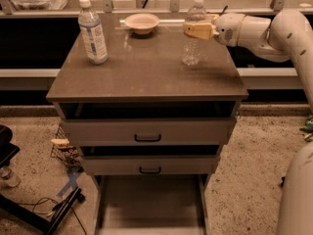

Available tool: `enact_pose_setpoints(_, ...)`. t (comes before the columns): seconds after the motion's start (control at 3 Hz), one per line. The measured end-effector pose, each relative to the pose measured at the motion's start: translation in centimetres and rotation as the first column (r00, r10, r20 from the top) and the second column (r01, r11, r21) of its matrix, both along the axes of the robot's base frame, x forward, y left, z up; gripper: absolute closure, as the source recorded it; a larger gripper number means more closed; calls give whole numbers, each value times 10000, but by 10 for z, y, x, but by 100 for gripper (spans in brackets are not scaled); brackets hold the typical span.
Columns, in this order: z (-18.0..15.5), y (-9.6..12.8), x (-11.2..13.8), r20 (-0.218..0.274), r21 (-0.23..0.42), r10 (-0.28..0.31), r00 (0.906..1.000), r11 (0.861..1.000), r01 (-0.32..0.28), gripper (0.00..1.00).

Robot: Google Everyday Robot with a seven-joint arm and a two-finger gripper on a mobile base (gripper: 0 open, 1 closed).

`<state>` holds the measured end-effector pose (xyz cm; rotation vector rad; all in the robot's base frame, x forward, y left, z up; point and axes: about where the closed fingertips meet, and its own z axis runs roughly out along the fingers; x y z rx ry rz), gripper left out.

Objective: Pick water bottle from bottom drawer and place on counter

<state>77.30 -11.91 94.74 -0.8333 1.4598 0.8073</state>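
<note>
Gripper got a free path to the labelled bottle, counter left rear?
Probably yes. The gripper is at the water bottle, counter right rear; only the bowl sits between, nearer the back edge, so a pass in front of it to the labelled bottle looks open.

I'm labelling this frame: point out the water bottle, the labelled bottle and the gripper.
water bottle point(192, 50): camera view, ribbed lower body.
labelled bottle point(94, 37): camera view, printed label.
gripper point(189, 30): camera view, between fingertips, clasping the water bottle's shoulder.
</note>
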Motion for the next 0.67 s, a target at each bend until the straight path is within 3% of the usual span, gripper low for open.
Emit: enact_pose_setpoints(0.67,-23,3,3,-454,23,-93,9989,10000,94,100)
